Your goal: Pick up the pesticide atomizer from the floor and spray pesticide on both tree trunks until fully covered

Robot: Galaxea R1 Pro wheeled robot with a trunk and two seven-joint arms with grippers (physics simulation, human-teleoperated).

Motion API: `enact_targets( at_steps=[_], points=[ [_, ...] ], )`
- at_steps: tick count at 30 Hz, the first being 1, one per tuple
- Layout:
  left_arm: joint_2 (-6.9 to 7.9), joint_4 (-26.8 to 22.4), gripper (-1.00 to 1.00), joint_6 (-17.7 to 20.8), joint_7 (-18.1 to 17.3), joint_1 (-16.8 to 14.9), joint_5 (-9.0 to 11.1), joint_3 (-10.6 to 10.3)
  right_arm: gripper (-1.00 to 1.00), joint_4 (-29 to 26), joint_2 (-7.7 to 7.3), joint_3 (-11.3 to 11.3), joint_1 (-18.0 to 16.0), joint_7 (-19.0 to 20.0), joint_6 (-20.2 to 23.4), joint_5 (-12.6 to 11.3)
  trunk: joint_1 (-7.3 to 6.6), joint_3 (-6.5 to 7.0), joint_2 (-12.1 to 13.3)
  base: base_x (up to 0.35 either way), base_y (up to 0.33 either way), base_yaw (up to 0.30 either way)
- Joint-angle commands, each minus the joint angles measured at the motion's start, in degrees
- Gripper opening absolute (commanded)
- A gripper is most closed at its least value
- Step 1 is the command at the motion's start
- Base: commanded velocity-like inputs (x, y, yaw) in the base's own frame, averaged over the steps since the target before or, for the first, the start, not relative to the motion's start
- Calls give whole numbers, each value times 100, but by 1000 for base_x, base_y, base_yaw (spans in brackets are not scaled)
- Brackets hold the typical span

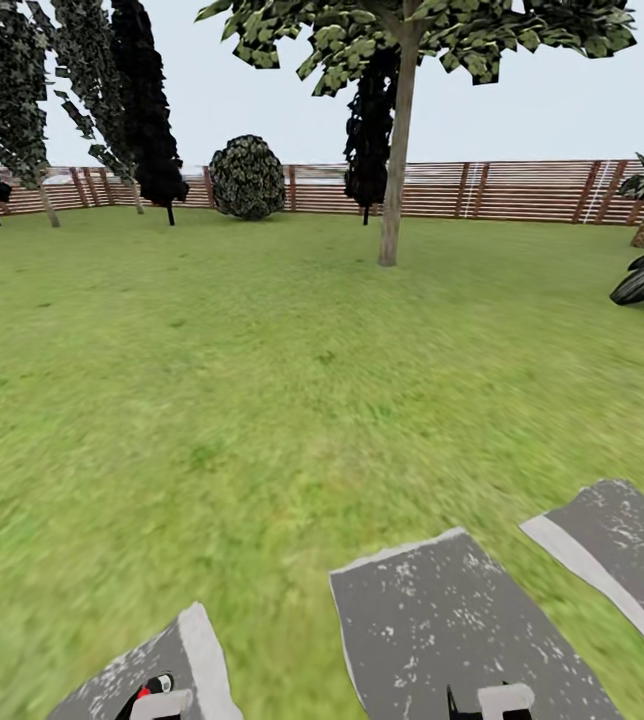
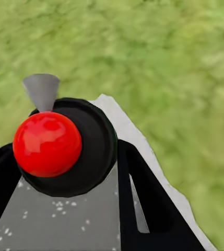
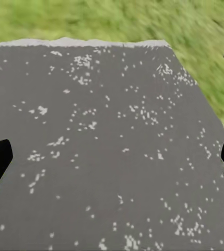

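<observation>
the pesticide atomizer (image 2: 59, 146) sits clamped between the left gripper (image 2: 65, 172) jaws; right gripper (image 3: 112, 162) jaws spread wide.

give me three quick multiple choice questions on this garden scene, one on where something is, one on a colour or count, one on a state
1. Where does the tree with the green crown stand?
A. on the lawn in front of the fence
B. on a paved slab
C. behind the fence

2. What colour is the round knob on the pesticide atomizer?
A. blue
B. red
C. yellow

3. What is the state of the right gripper?
A. shut on the atomizer
B. shut on a branch
C. open and empty

Answers:
1. A: in the head view its trunk rises from the grass, with the slatted wooden fence behind it.
2. B: the left wrist view shows a glossy red ball on a black cap.
3. C: its dark fingertips sit far apart at the edges of the right wrist view, with bare grey paving slab between them.
</observation>
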Motion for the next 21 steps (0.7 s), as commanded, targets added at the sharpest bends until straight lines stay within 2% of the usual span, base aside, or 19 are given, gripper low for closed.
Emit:
enact_targets(
  at_steps=[1,21],
  points=[
    [0,-1,-100,0,0,0,-2,-1,100,0,0,-1,0,0,0,0,0,0,0,338,0,0],
    [0,-1,-100,-7,-1,0,-2,-1,100,0,0,-1,0,0,0,6,0,0,0,338,0,0]
  ],
)
